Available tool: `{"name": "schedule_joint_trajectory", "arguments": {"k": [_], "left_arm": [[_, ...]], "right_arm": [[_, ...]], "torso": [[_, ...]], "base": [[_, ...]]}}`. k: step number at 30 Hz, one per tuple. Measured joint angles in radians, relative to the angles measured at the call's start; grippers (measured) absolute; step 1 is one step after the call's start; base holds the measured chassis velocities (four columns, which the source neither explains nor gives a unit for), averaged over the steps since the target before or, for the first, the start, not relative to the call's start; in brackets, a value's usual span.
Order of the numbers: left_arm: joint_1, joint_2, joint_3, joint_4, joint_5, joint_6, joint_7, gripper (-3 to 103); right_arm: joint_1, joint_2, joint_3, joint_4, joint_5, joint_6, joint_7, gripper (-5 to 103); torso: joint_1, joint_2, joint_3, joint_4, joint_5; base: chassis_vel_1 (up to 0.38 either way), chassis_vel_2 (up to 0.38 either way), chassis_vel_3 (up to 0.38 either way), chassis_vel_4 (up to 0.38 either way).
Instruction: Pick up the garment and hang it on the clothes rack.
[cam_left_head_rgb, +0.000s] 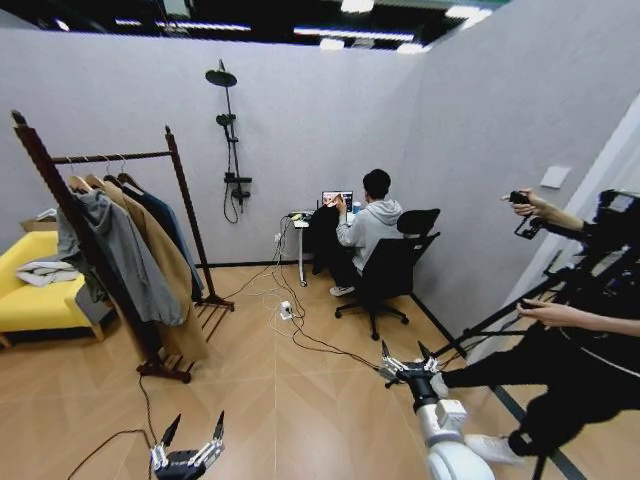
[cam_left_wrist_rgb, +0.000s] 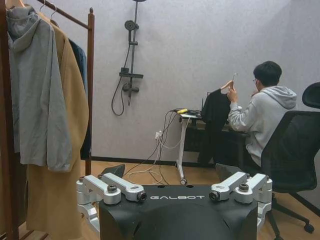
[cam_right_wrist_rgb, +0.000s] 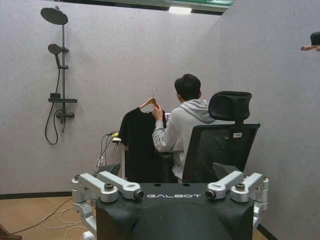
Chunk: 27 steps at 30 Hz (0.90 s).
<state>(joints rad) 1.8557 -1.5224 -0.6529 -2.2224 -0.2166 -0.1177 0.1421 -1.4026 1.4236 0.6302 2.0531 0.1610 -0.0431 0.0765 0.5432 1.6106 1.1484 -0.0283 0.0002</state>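
- Three pieces of clothing on hangers along the top rail of the clothes rack (cam_left_head_rgb: 188, 205), at 9 o'clock in the head view, on a wooden floor (cam_left_head_rgb: 300, 410) just beside a yellow sofa (cam_left_head_rgb: 30, 303) at the far left edge.
- Nearest of the three, a grey hooded top (cam_left_head_rgb: 120, 250); next to it, toward the wall, a long tan coat (cam_left_head_rgb: 168, 272) reaching nearly to the slatted foot shelf.
- Farthest along the rail, at the 3 o'clock side of the tan coat, the garment (cam_left_head_rgb: 170, 225): dark blue, limp, largely hidden behind the coat and touching it, hung close to the rack's far post.
- At 7 o'clock, low over the bare floor, the left gripper (cam_left_head_rgb: 190, 455), fingers spread wide apart, nothing between them, well apart from the rack.
- On the back wall at 12 o'clock, a black shower fixture (cam_left_head_rgb: 230, 130) with its hose looped below.
- Across the floor at centre, loose cables (cam_left_head_rgb: 300, 335) trailing from the wall toward the middle of the room.
- At 5 o'clock, the right gripper (cam_left_head_rgb: 405, 365), likewise splayed fully open and holding nothing, raised higher than the left and well apart from the clothing.
- Beyond it, at 3 o'clock of centre, a black office chair (cam_left_head_rgb: 392, 270) drawn up to a small desk against the back wall.
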Motion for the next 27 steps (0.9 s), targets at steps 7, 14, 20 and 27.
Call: {"name": "schedule_joint_trajectory", "arguments": {"k": [7,14,20,27], "left_arm": [[0.0,0.0,0.0,0.0,0.0,0.0,0.0,100],[0.0,0.0,0.0,0.0,0.0,0.0,0.0,100],[0.0,0.0,0.0,0.0,0.0,0.0,0.0,100],[0.0,0.0,0.0,0.0,0.0,0.0,0.0,100]], "right_arm": [[-0.003,0.001,0.007,0.016,-0.029,-0.019,0.001,100],[-0.003,0.0,0.008,0.017,-0.031,-0.021,0.002,100],[-0.003,0.0,0.008,0.017,-0.031,-0.021,0.003,100],[-0.003,0.0,0.008,0.017,-0.03,-0.021,0.003,100]], "torso": [[0.0,0.0,0.0,0.0,-0.0002],[0.001,0.0,0.0,0.0001,-0.0002],[0.0,0.0,0.0,0.0,-0.0001],[0.001,0.0,0.0,0.0,-0.0001]], "base": [[0.021,-0.032,-0.028,0.026],[0.0,0.0,0.0,0.0],[0.0,0.0,0.0,0.0],[0.0,0.0,0.0,0.0]]}}
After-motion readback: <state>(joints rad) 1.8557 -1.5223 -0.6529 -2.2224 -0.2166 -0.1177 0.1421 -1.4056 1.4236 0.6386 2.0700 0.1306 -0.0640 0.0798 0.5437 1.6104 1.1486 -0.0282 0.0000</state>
